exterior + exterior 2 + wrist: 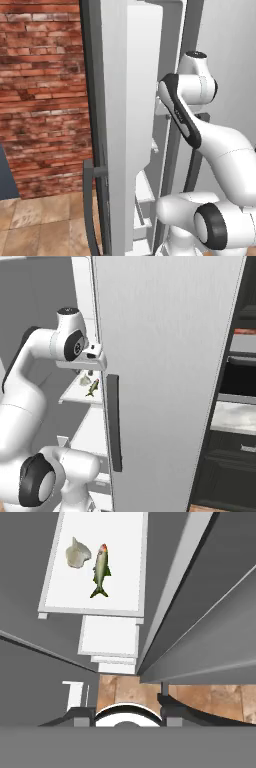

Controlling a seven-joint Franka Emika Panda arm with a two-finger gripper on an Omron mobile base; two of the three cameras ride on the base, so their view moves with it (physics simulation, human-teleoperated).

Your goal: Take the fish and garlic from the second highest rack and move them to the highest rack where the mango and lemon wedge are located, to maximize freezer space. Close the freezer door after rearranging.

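The white arm rises from its base, bends at a dark-jointed elbow and reaches forward and up at about mid-height. Its wrist is turned so that the hand (89,359) points downward. In the hand view the two small dark fingertips (84,717) rise at the bottom edge, standing somewhat apart with nothing between them.

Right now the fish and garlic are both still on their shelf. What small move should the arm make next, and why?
Probably lower the hand toward the fish. It lies beside the garlic, apart from it, on the second highest rack, near the top of the hand view. Neither is held, and the hand hangs above their level in front of the racks, so a descent toward one item looks like the next step.
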